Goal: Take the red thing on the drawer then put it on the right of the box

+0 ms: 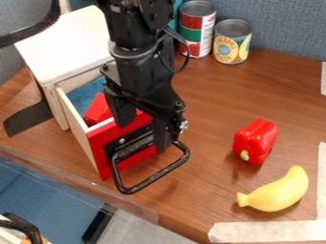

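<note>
Brown wood tabletop (210, 90) spreads under everything I see, bearing the white-topped cabinet (70, 45) with its red-fronted drawer (102, 143) pulled out, my gripper (145, 136) above that front with fingers spread wide, and, inside the drawer, the flat-sided, sharp-edged, bright red block (96, 110), partly hidden.

This looks like a robotics lab set up in an office-like space: a black two-finger gripper (146, 136) hangs over a brown wood-grain tabletop (210, 100). Beyond its parted fingers stands a blue-grey fabric partition (280, 24), cubicle-style. Toward the picture's lower right from the fingers are a smooth yellow toy banana (278, 192) and cream-coloured tape (267, 232).
</note>
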Tool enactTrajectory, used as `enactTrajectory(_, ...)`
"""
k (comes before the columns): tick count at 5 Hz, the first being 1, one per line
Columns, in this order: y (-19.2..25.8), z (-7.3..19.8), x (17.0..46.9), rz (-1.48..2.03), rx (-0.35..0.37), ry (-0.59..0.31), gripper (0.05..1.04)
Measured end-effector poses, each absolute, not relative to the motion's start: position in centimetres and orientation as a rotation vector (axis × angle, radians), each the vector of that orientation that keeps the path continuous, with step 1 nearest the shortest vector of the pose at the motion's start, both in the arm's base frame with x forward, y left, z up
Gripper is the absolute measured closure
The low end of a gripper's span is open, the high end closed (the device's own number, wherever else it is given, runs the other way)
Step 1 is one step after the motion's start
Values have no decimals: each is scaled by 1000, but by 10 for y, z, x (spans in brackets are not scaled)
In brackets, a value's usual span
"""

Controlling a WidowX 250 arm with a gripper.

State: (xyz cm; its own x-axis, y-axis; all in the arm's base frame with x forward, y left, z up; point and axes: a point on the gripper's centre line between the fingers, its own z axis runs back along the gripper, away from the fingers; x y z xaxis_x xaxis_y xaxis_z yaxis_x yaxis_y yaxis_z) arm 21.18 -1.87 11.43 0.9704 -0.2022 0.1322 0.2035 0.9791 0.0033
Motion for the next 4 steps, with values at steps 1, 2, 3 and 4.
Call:
enactTrajectory(1, -19, 110, 210, -206, -11, -114, 83)
enactTrajectory(2, -6, 109, 215, -182, -2, -111, 83)
enactTrajectory(3, 8, 113, 226, -165, 9, -124, 83)
enactTrajectory(4, 25, 114, 238, -148, 27, -140, 83)
